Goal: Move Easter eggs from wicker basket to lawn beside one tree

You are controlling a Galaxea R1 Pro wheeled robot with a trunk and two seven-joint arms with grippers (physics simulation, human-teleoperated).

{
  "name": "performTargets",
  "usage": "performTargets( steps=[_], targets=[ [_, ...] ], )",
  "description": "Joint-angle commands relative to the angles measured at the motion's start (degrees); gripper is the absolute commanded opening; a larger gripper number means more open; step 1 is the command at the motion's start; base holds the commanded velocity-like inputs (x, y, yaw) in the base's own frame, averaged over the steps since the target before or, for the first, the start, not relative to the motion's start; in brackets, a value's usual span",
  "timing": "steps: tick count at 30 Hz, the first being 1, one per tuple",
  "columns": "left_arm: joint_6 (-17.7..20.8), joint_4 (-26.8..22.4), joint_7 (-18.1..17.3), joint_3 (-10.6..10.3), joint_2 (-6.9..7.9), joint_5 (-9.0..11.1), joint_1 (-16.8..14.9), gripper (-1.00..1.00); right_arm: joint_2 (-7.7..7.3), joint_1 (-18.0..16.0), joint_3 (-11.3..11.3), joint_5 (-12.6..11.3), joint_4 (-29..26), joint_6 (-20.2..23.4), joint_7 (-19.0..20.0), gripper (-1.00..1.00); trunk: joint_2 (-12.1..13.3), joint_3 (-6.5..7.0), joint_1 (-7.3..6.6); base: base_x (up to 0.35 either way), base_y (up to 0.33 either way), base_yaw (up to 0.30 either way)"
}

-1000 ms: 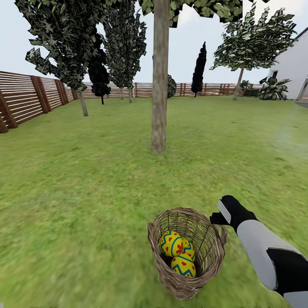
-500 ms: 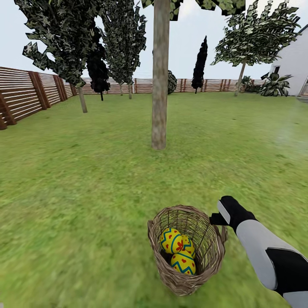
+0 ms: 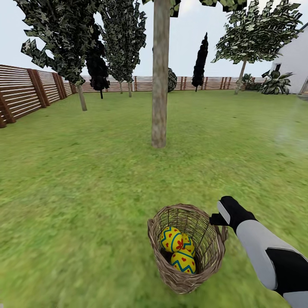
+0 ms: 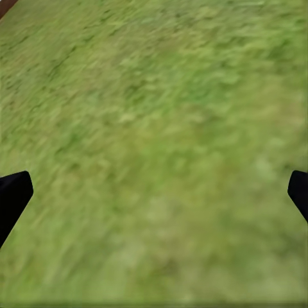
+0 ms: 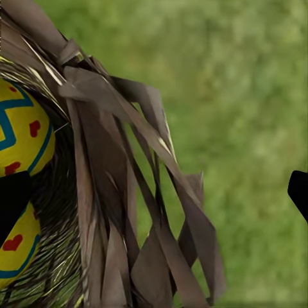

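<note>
A wide green lawn [image 3: 77,179] is filling most of the head view, closed off by a brown slatted fence [image 3: 25,92] running along the left edge and across the far side, with a white house wall [image 3: 295,62] showing at the upper right. A thick bare-trunked tree [image 3: 160,77] is rising at upper centre, dark leafy trees [image 3: 64,34] are standing at the upper left, and a thin-trunked leafy tree [image 3: 252,38] is standing toward the upper right. In the lower centre the wicker basket [image 3: 186,248] is sitting on the grass, tilted, holding all three Easter eggs [image 3: 177,250] bunched together in its bowl, well short of the trunk. The right arm is reaching in from the lower right corner, its black-tipped end meeting the basket's right rim. In the right wrist view the right gripper [image 5: 154,196] is standing spread, one dark finger over the eggs inside and the other out over grass, the braided rim lying between them without being pinched. In the left wrist view the left gripper [image 4: 154,196] is hanging released over bare blurred grass, its two dark fingertips [image 4: 13,196] sitting at opposite edges of the frame.
</note>
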Motion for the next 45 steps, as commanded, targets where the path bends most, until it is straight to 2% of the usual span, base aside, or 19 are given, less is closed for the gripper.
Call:
performTargets(
  steps=[1,6,7,19,35,45],
  targets=[
    [0.16,-0.08,0.26,-0.08,0.03,-0.09,0.02,1.00,0.02,-0.02,-0.27,-0.25,-0.07,0.17,-0.31,1.00,-0.02,-0.04,-0.01,0.000,0.000,0.000],
    [0.16,-0.08,0.26,-0.08,0.03,-0.09,0.02,1.00,0.04,0.01,-0.27,-0.25,-0.07,0.17,-0.31,1.00,-0.02,-0.04,-0.01,0.000,0.000,0.000],
    [0.16,-0.07,0.26,-0.08,0.03,-0.09,0.02,1.00,0.05,0.00,-0.27,-0.25,-0.07,0.17,-0.31,-1.00,-0.02,-0.04,-0.01,0.000,0.000,0.000],
    [0.11,0.20,0.44,-0.08,0.12,-0.34,0.02,1.00,-0.03,0.01,-0.27,-0.25,-0.07,0.10,-0.31,-1.00,-0.02,-0.04,-0.01,0.000,0.000,0.000],
    [0.17,0.38,0.34,-0.15,0.15,-0.43,0.02,1.00,0.14,0.01,0.01,-0.25,-0.12,-0.01,-0.26,-1.00,0.19,3.50,-0.42,0.000,0.000,0.000],
    [0.17,3.79,0.07,-0.35,0.41,-0.62,-0.07,1.00,0.62,0.07,-0.03,-0.31,-0.74,0.16,-0.64,-1.00,4.20,5.30,-2.62,0.000,0.000,0.000]
  ],
)
